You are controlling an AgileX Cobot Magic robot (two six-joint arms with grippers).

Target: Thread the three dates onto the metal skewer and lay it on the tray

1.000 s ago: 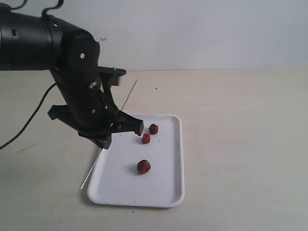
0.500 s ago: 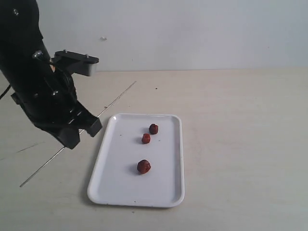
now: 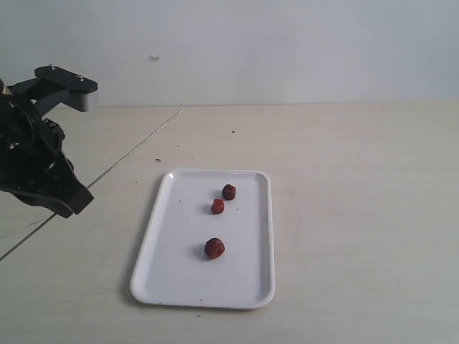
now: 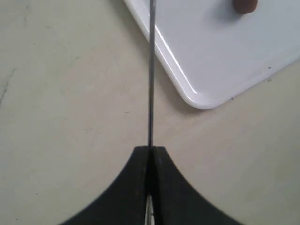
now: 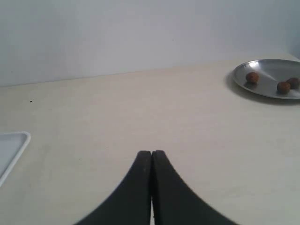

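Three reddish-brown dates (image 3: 229, 191) (image 3: 217, 206) (image 3: 214, 248) lie loose on the white tray (image 3: 251, 287). At the left of the exterior view, clear of the tray, my left gripper (image 3: 77, 200) is shut on the thin metal skewer (image 3: 136, 145), which slants from far right to near left. In the left wrist view the skewer (image 4: 151, 84) sticks straight out of the closed left gripper (image 4: 150, 149) past the tray's corner (image 4: 211, 61), with one date (image 4: 244, 4) at the frame edge. My right gripper (image 5: 151, 152) is shut and empty; the exterior view does not show it.
The right wrist view shows a round metal plate (image 5: 262, 86) with three small brown balls far off on the pale table. An edge of the white tray (image 5: 11, 145) also appears there. A white wall stands behind the table.
My left arm has moved left, away from over the tray's left edge, carrying the skewer with it. The skewer has swung to a flatter slant. The dates have not moved.
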